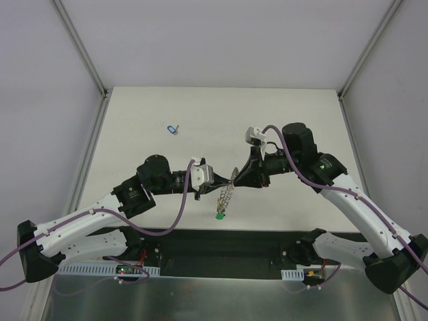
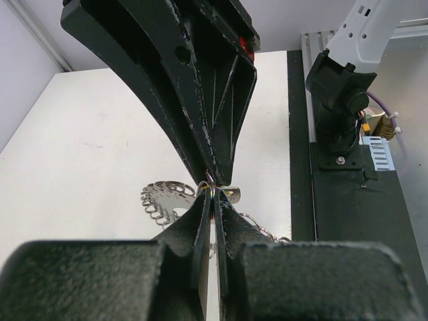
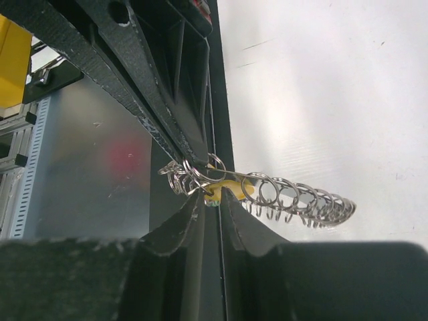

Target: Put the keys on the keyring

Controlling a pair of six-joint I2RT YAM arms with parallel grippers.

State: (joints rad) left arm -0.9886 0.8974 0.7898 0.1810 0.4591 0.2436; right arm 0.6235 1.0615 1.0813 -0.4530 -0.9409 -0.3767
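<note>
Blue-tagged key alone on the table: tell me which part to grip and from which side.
Grip the blue key by its oval plastic tag, its broadest part, coming straight down from above. It lies flat on the table with nothing near it, so a pinch across the tag should work; the metal end looks too small.

Robotics lab test cell. White table (image 1: pixel 167 107) boxed in by plain grey panels (image 1: pixel 33 100) on aluminium struts (image 1: pixel 81 47). Left arm (image 1: pixel 87 221) and right arm (image 1: pixel 361 207) bolted to black base plate (image 1: pixel 221 251).

White table (image 1: pixel 154 107) — pale walls (image 1: pixel 200 40)
</note>
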